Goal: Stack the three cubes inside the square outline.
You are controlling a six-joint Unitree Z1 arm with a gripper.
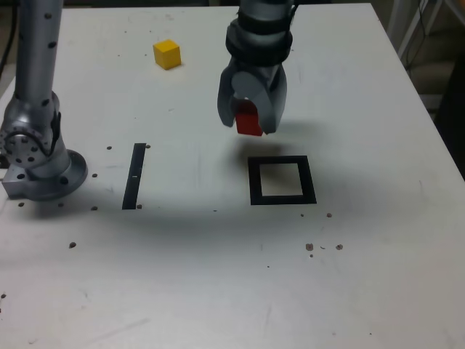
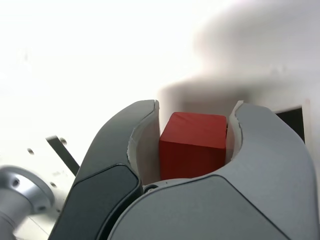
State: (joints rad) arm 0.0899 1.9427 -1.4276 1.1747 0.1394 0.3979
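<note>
Jaws: the two grey curved jaws of the gripper (image 1: 251, 122) are closed part-way on the small solid red cube (image 1: 248, 121), which is pinched on two opposite flat faces; in the wrist view the cube (image 2: 193, 145) is seen seated squarely between them.
Held cube's place: it is carried clear of the white tabletop (image 1: 218, 276), at upper centre of the exterior frame, just above and slightly left of the thick black square outline with a white centre (image 1: 282, 199); its shadow is cast beside the outline's upper edge.
Outline: nothing is seen inside it yet.
Yellow cube: the small solid yellow cube (image 1: 167, 54) is seen resting at upper left, well apart from the outline.
Green cube: not seen in either view.
Handling: the cubes are judged light, rigid and smooth-sided, unlikely to deform or break; slipping is judged possible if gripped off-centre.
Where to hold: opposite flat sides, near mid-height, are judged best, so the base is left free for level placement.
</note>
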